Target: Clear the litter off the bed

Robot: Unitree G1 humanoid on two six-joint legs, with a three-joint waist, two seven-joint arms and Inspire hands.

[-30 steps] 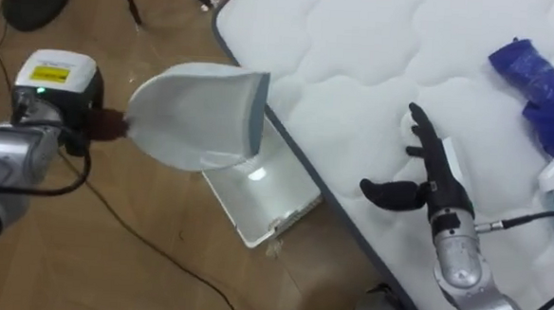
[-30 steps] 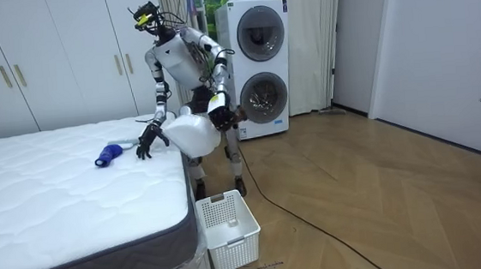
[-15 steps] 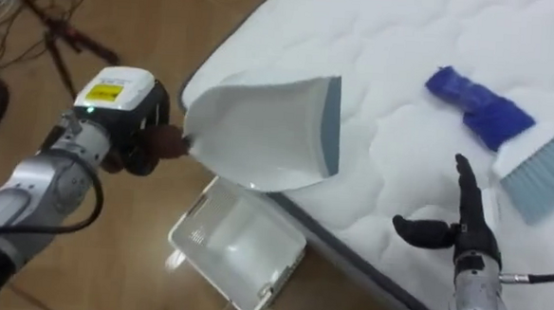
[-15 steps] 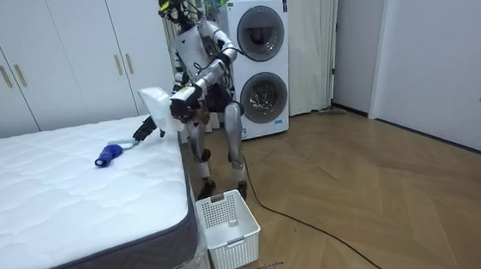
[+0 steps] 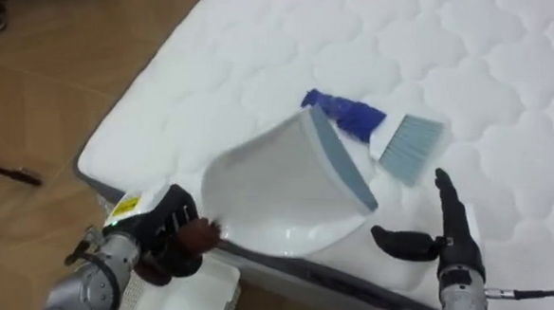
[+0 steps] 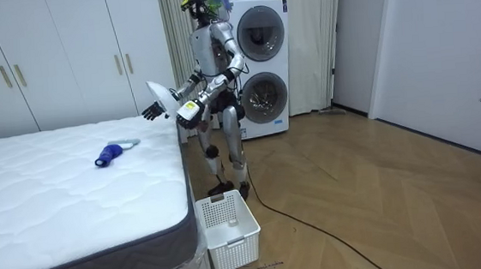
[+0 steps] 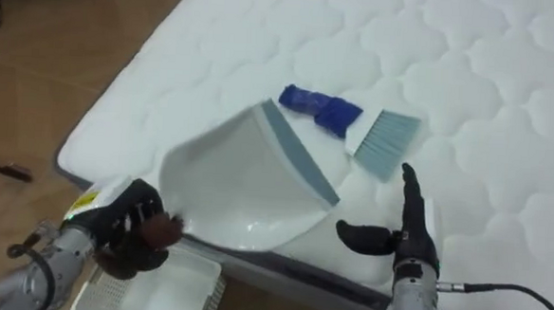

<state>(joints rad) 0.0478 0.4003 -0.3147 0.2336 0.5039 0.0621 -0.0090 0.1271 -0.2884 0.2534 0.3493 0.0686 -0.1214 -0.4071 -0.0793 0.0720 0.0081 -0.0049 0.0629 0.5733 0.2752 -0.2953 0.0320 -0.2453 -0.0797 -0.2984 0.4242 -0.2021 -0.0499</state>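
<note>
1. Brush [image 5: 369,120]: lies on the bed [image 5: 509,82] near its corner. Long axis runs 10 to 4 o'clock, with the blue handle at 10 and the bristles at 4.
2. Dustpan [image 5: 275,188]: held at the brush's 8 o'clock, lip turned toward it. They do not touch.
3. Right hand [image 5: 453,248]: empty, fingers straight, thumb out. The brush lies at its 11 o'clock, bristle end nearest.
4. Left hand [image 5: 163,239]: curled round the dustpan's handle, at the pan's 8 o'clock.
5. Basket [image 6: 229,230]: on the floor by the bed corner.
6. Judgement: the right hand is nearer and free, and must reach past the bristles to the handle.
</note>
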